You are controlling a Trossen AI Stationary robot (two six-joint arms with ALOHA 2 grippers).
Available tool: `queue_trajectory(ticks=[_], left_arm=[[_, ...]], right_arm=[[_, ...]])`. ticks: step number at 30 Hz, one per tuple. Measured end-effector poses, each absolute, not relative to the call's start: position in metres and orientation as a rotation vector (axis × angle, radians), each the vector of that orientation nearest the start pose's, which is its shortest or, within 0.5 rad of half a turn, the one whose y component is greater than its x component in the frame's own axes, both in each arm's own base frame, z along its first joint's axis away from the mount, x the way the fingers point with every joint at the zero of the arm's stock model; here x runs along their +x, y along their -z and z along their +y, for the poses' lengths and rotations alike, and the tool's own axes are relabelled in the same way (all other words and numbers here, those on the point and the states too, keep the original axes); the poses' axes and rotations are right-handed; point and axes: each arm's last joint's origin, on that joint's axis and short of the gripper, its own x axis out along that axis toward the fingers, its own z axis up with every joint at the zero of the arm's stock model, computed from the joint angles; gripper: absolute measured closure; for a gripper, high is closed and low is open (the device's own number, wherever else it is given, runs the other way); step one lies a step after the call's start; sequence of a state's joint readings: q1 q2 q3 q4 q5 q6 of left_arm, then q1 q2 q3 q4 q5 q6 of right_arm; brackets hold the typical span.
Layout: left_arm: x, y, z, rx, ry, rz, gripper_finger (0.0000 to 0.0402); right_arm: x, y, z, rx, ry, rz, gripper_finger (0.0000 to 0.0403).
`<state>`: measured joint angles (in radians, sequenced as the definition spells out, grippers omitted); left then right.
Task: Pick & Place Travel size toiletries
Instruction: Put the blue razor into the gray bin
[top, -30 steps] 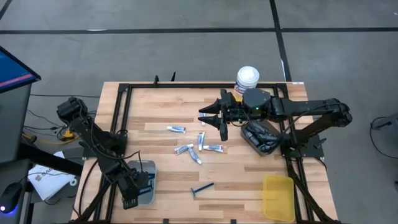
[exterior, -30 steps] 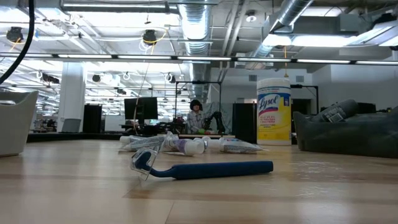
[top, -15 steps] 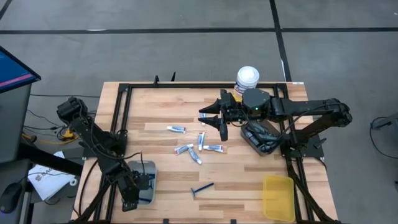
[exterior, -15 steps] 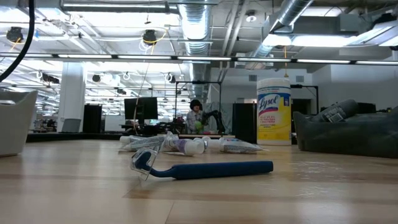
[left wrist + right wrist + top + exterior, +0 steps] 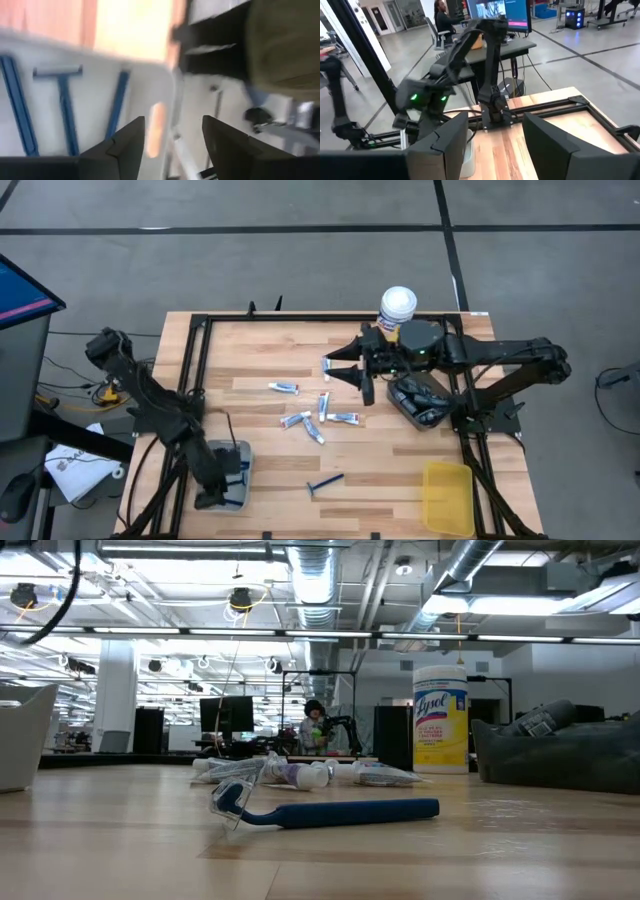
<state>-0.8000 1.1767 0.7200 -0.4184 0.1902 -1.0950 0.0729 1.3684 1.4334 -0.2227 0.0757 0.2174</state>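
Note:
Several small white tubes (image 5: 318,416) lie in a loose cluster at the table's middle, also in the low view (image 5: 290,773). A dark-blue razor (image 5: 325,483) lies flat nearer the front edge (image 5: 330,812). Three more blue razors (image 5: 65,110) lie in the grey tray (image 5: 240,452) at the front left. My left gripper (image 5: 172,150) hangs open just above that tray's rim (image 5: 167,85), with nothing between its fingers. My right gripper (image 5: 495,145) is open and empty, raised above the table right of the tubes (image 5: 347,375).
A dark tray (image 5: 420,400) holding dark items stands at the right, a yellow tray (image 5: 447,495) at the front right, and a tall white-lidded yellow canister (image 5: 397,305) at the far edge. A black frame (image 5: 195,360) runs around the table. People sit in the room behind (image 5: 315,725).
My left arm has lifted and drawn back a little over the grey tray at the front left. The tubes and the razor on the table lie where they were.

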Motion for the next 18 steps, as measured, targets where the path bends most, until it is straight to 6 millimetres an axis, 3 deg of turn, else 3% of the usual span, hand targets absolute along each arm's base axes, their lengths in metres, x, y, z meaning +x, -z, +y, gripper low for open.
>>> queue_trajectory(ticks=[6, 11, 14, 18], left_arm=[[0.152, -0.265, -0.123, -0.726, 0.315, 0.872, 0.0229], [0.16, -0.29, -0.09, -0.569, 0.16, 0.497, 0.0241], [0.176, -0.294, -0.076, -0.469, 0.053, 0.371, 0.0242], [0.212, -0.281, -0.065, -0.456, -0.047, 0.347, 0.0227]], right_arm=[[0.274, -0.435, 0.026, 0.247, 0.0, 0.177, 0.0227], [0.256, -0.443, 0.039, 0.242, -0.049, 0.174, 0.0238], [0.249, -0.444, 0.047, 0.234, -0.046, 0.186, 0.0247], [0.244, -0.44, 0.055, 0.255, -0.011, 0.229, 0.0259]])
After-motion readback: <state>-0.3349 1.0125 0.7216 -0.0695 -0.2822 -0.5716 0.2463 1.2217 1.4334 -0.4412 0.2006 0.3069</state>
